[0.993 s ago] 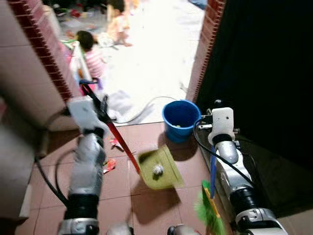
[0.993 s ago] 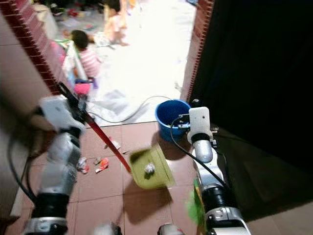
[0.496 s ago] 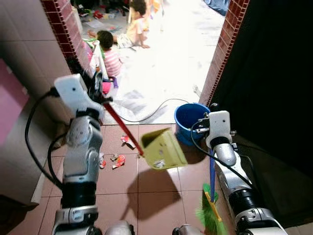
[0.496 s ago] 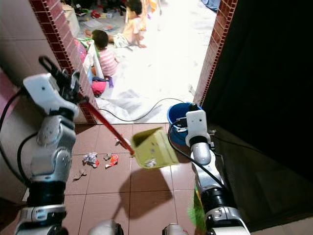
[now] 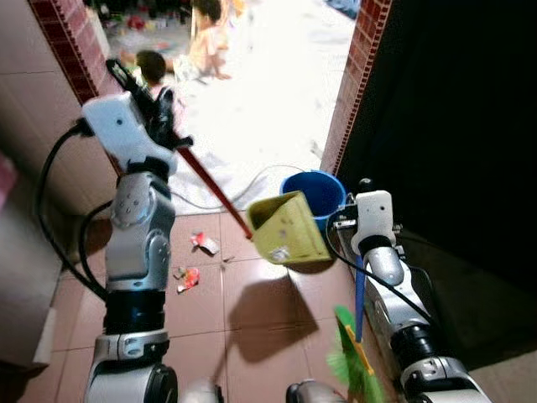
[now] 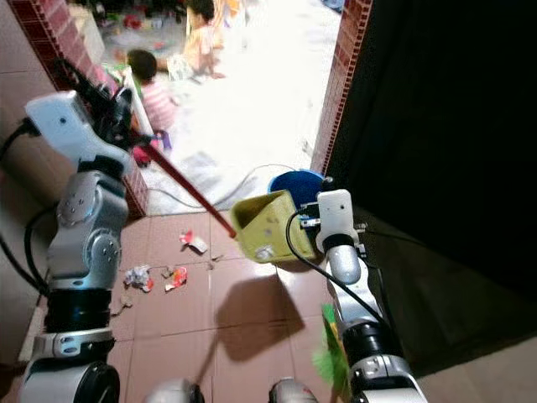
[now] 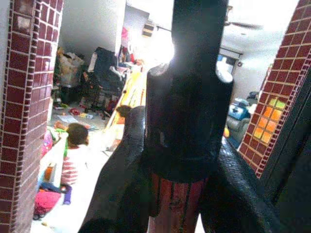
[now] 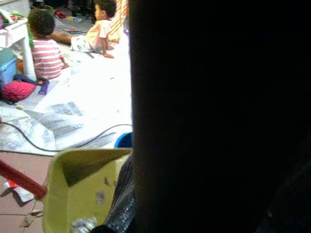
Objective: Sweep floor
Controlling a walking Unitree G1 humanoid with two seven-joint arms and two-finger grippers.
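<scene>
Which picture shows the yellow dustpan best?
The left eye view: the whole dustpan shows, lifted on its red handle beside the blue bucket, scraps inside. The right eye view shows it too, partly behind the right arm. The right wrist view shows part of it; the left wrist view, just the handle.

Yellow-green dustpan (image 5: 287,230), red handle (image 5: 214,190), blue bucket (image 5: 320,186), green broom (image 5: 351,361).

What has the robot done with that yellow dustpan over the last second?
The left gripper has lifted the yellow dustpan by its red handle higher above the tiled floor and swung it toward the blue bucket, tilting it so the crumpled scrap slid to its low end. The right gripper stays on the green broom. Paper scraps still lie on the floor.
</scene>
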